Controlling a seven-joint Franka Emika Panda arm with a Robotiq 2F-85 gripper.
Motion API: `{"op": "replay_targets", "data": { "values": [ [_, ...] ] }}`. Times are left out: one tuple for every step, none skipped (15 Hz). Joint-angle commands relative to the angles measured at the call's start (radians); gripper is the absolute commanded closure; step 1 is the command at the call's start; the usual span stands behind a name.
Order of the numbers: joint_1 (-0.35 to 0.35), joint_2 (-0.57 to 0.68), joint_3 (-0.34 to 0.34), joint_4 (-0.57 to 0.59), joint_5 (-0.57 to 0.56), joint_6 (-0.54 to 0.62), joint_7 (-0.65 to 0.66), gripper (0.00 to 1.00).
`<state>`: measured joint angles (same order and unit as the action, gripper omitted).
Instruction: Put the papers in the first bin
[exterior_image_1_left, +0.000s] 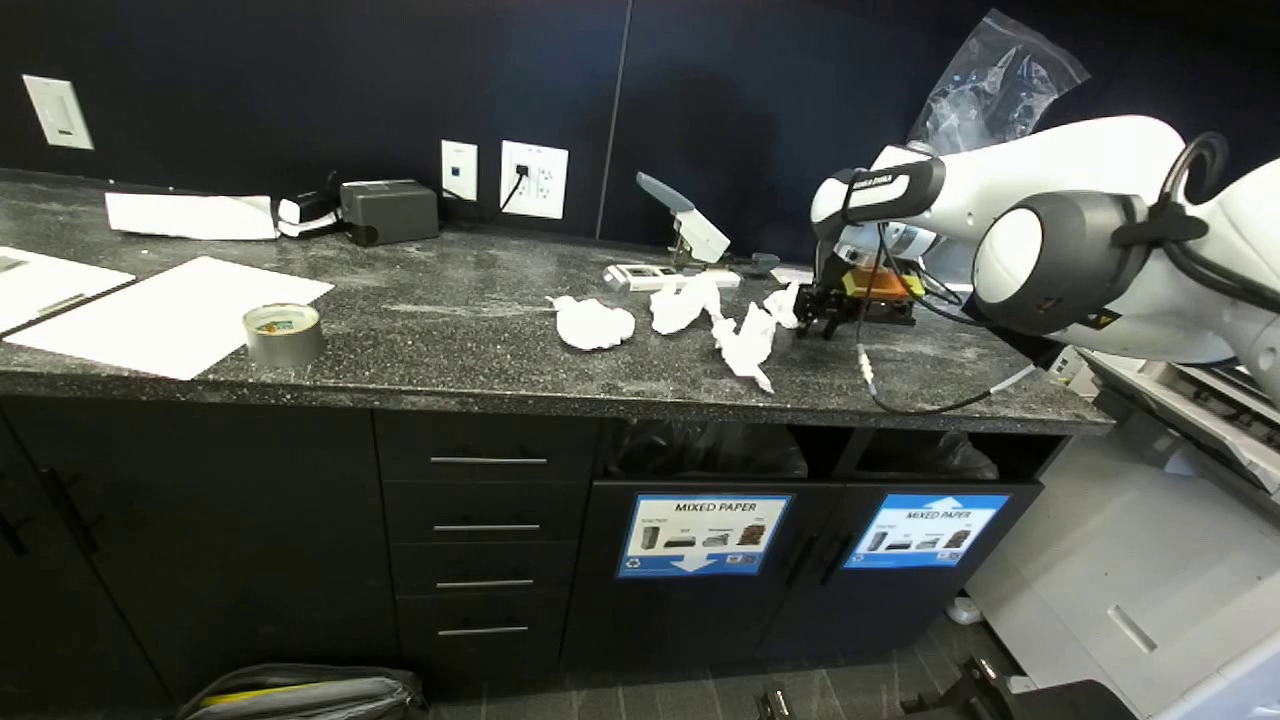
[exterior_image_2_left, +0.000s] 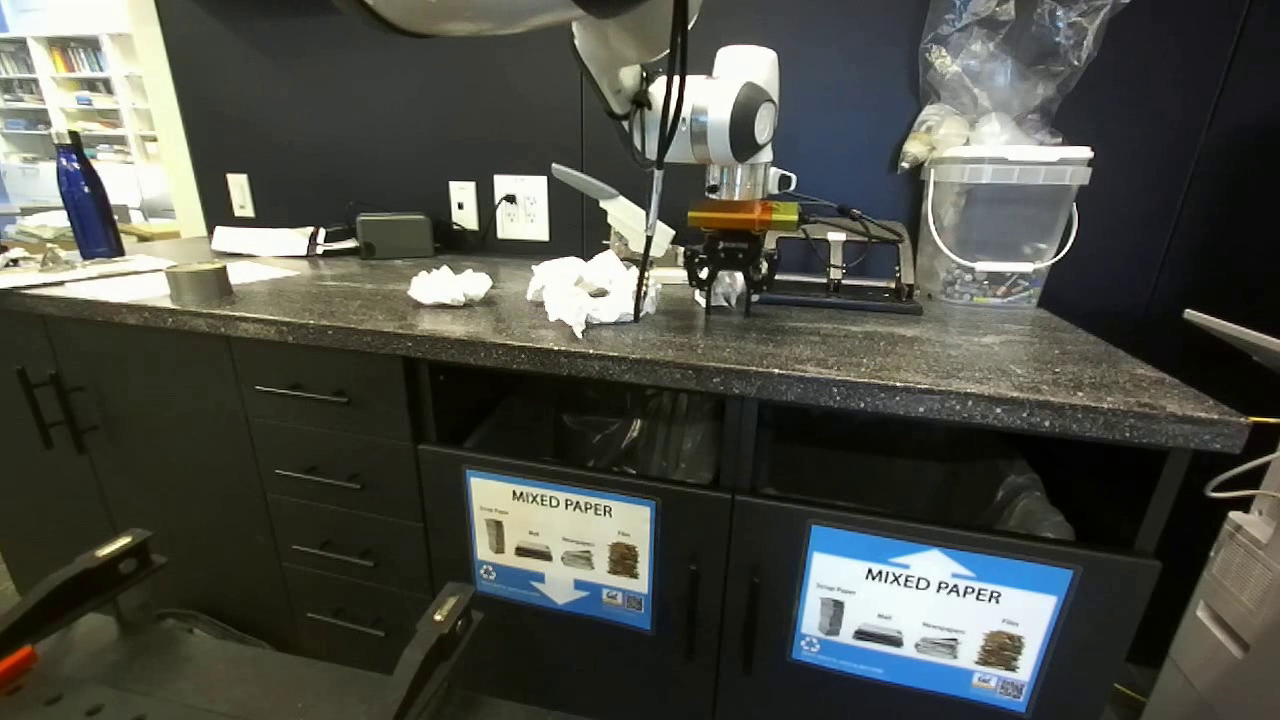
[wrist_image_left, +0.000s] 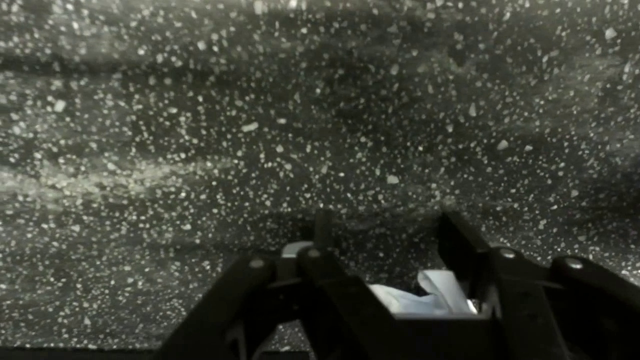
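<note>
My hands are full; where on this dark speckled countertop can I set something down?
Bare countertop lies between the round grey tape roll and the nearest crumpled white paper wad, and in front of the clear plastic bucket. Crowded: from that wad, past more wads, to the black gripper.

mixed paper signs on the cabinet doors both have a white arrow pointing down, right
Not quite: in both exterior views, the right-hand sign has its white arrow pointing up; only the left-hand sign has one pointing down.
</note>
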<state>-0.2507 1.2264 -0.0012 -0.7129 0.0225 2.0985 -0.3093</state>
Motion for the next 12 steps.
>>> {"op": "replay_targets", "data": {
  "values": [
    [-0.007,0.033,0.009,0.082,0.000,-0.040,-0.042,0.72],
    [-0.005,0.032,0.008,0.083,0.000,-0.041,-0.045,0.80],
    [-0.003,0.031,0.006,0.084,-0.002,-0.041,-0.047,0.86],
    [-0.001,0.032,0.005,0.086,-0.003,-0.041,-0.050,0.88],
    [0.000,0.031,0.005,0.090,-0.003,-0.046,-0.056,0.89],
    [0.000,0.029,0.010,0.092,-0.002,-0.051,-0.073,0.59],
    [0.001,0.028,0.016,0.094,0.002,-0.046,-0.087,0.63],
    [0.002,0.028,0.018,0.097,0.003,-0.045,-0.099,0.63],
    [0.003,0.029,0.020,0.102,0.003,-0.043,-0.108,0.57],
    [0.005,0.030,0.022,0.105,0.002,-0.041,-0.118,0.49],
    [0.007,0.032,0.022,0.109,0.002,-0.043,-0.123,0.42],
    [0.009,0.034,0.023,0.113,0.002,-0.044,-0.129,0.34]
  ]
}}
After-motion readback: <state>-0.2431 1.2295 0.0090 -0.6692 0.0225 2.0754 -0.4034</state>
